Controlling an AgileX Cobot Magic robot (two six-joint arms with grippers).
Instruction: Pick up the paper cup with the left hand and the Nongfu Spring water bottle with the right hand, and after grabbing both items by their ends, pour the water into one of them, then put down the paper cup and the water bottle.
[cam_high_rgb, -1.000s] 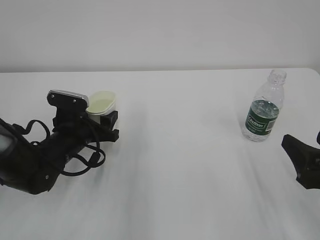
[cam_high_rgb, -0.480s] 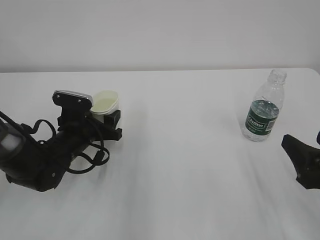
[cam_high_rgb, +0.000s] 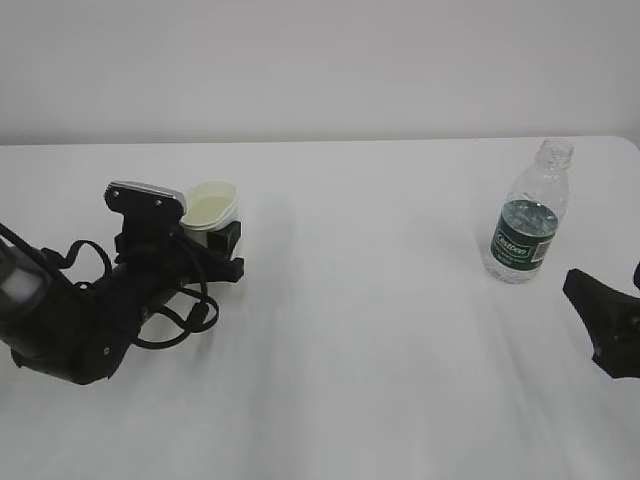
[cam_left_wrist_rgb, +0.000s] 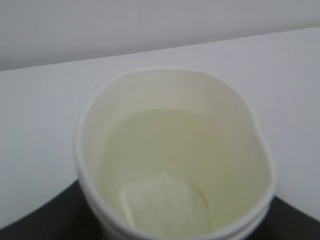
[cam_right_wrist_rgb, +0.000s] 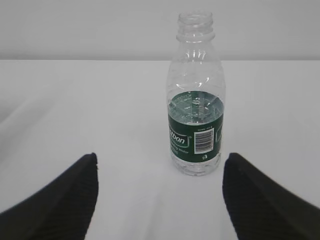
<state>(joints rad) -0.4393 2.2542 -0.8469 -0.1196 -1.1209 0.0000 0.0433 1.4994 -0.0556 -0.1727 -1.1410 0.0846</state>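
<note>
The paper cup (cam_high_rgb: 210, 203) is at the table's left with my left gripper (cam_high_rgb: 208, 234) shut on its lower wall; its rim is squeezed slightly oval. The black fingers hide its base. In the left wrist view the paper cup (cam_left_wrist_rgb: 170, 160) fills the frame, cream inside and empty, with dark fingers (cam_left_wrist_rgb: 35, 222) at the bottom corners. The C'estbon water bottle (cam_high_rgb: 527, 222) stands upright and capless at the right. Water (cam_right_wrist_rgb: 196, 105) reaches about the top of its green label. My right gripper (cam_right_wrist_rgb: 160, 200) is open, short of the bottle (cam_right_wrist_rgb: 196, 120) and apart from it.
The white table (cam_high_rgb: 380, 330) runs from the near edge to a pale wall behind. Its far right corner lies just beyond the bottle. Loose black cables (cam_high_rgb: 175, 320) hang from the left arm near the tabletop.
The left arm has shifted a little to the right with the paper cup in its grip, then settled. The right gripper and the bottle have not moved.
</note>
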